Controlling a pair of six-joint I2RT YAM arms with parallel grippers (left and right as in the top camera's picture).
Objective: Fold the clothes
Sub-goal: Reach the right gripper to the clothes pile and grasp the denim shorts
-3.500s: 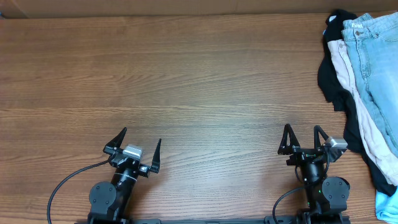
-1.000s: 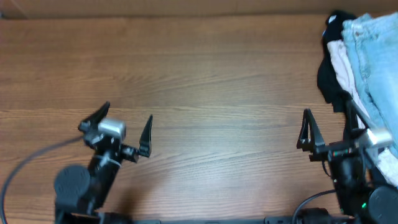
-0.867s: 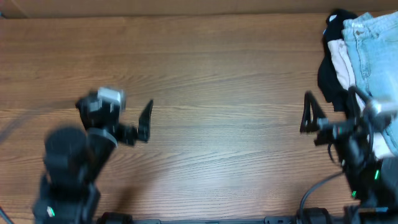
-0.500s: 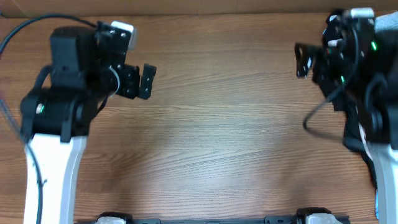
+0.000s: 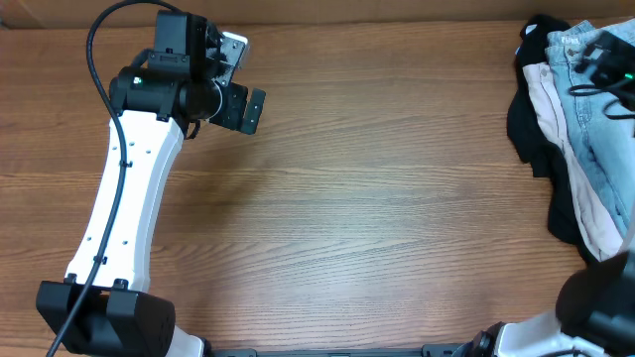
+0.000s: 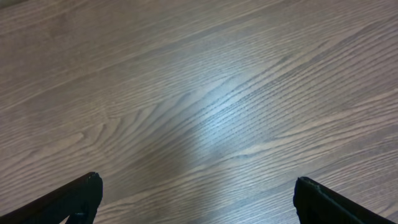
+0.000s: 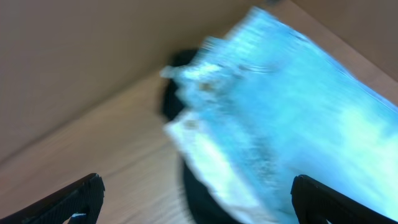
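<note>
**Status: both grippers released, shorts unfolded at the far right**

We find the shorts (image 5: 598, 114) at the far right edge of the surface (image 5: 377, 208). They lie on top of a pile, partly cut off by the overhead frame. Directly beneath them, showing along their left side, lie the beige trousers (image 5: 554, 109). The black garment (image 5: 523, 129) lies under both and sticks out at the left of the pile. We see a waistband at the far end of the shorts.

The left gripper (image 6: 198, 204) is released. Its two fingertips stand wide apart at the lower corners of the left wrist view, with only bare wood grain between them. In the overhead view the left arm (image 5: 124, 198) reaches to the far left area, well apart from the pile.

The right gripper (image 7: 198, 204) is also released, fingertips wide apart and grasping nothing. The right wrist view is blurred. It shows the shorts ahead to the right, the beige trousers just beside them and the black garment at their edge. In the overhead view the right arm (image 5: 607, 58) sits above the far end of the shorts. It does not touch them.
</note>
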